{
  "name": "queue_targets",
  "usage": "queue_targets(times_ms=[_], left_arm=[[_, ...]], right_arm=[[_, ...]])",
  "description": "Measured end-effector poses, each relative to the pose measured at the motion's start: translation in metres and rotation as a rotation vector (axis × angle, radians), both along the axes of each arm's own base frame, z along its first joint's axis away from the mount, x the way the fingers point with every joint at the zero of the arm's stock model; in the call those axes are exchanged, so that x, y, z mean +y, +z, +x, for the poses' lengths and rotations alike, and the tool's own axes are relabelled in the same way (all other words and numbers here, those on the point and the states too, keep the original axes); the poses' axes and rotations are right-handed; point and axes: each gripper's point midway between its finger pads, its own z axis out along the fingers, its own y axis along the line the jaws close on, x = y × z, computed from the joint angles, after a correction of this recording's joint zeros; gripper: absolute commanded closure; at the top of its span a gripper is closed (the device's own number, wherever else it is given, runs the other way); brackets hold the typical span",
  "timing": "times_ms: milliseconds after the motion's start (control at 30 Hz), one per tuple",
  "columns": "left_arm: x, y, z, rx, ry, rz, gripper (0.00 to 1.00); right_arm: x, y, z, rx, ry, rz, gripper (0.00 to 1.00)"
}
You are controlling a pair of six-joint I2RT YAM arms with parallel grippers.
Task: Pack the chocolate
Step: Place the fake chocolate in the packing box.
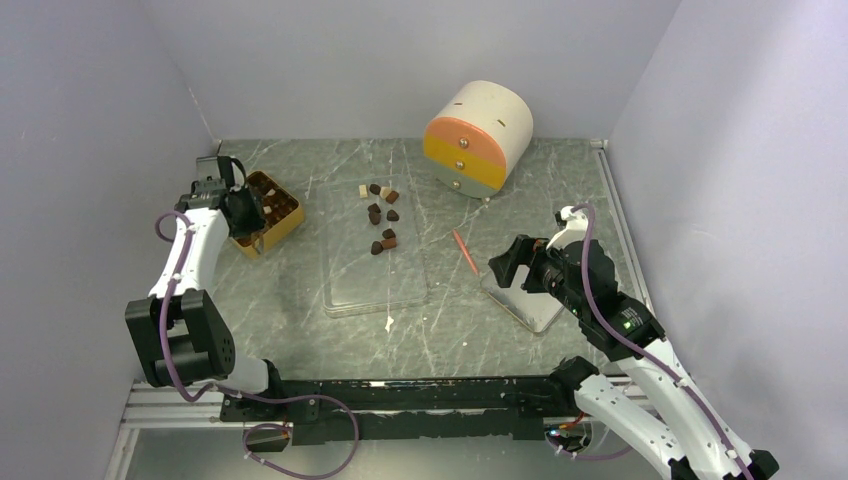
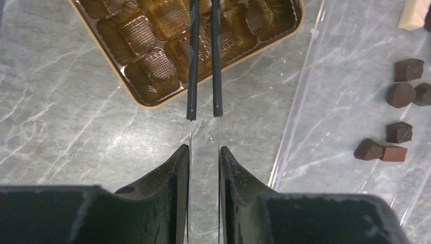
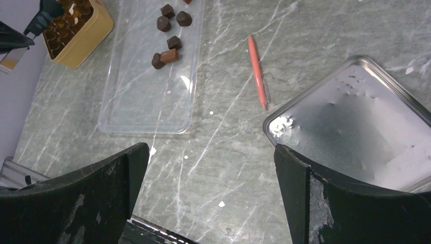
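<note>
Several chocolate pieces (image 1: 381, 215), dark brown, mid-brown and cream, lie loose on a clear plastic sheet (image 1: 375, 285); they also show in the left wrist view (image 2: 401, 94) and in the right wrist view (image 3: 167, 40). The golden-brown compartmented tray (image 1: 288, 226) stands at the far left, with my left gripper (image 1: 243, 208) above it. In the left wrist view the left gripper (image 2: 204, 152) is shut on thin black-tipped tweezers (image 2: 193, 76) that reach over the tray (image 2: 147, 104); their tips run off the top edge. My right gripper (image 1: 515, 265) (image 3: 211, 168) hangs open near the metal tray.
A metal tray (image 1: 530, 308) (image 3: 356, 117) lies under the right arm. A thin orange-red stick (image 1: 464, 252) (image 3: 257, 71) lies beside it. A round cream and orange drawer box (image 1: 480, 135) stands at the back. White crumbs (image 1: 389, 322) dot the table.
</note>
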Motion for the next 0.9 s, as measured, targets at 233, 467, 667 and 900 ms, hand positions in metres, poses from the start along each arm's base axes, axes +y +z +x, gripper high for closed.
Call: queue_targets(times_ms=[233,467,667,900], left_arm=[[-0.034,0.008,0.005,-0.024,-0.122,-0.03,0.7],[-0.119,0.027,-0.002,-0.082,-0.368,-0.051,0.68],[-0.171,0.021,-0.025,-0.036,-0.546,-0.058,0.65],[-0.219,0.006,-0.063,0.043,-0.715,-0.023,0.62]], right_arm=[[0.001,-0.002,0.001,0.007,0.0,-0.003,0.01],[0.002,-0.006,0.003,0.028,-0.007,-0.002,0.01],[0.002,-0.007,0.004,0.033,-0.014,-0.007,0.01],[0.0,0.001,0.007,0.02,-0.027,-0.007,0.01]])
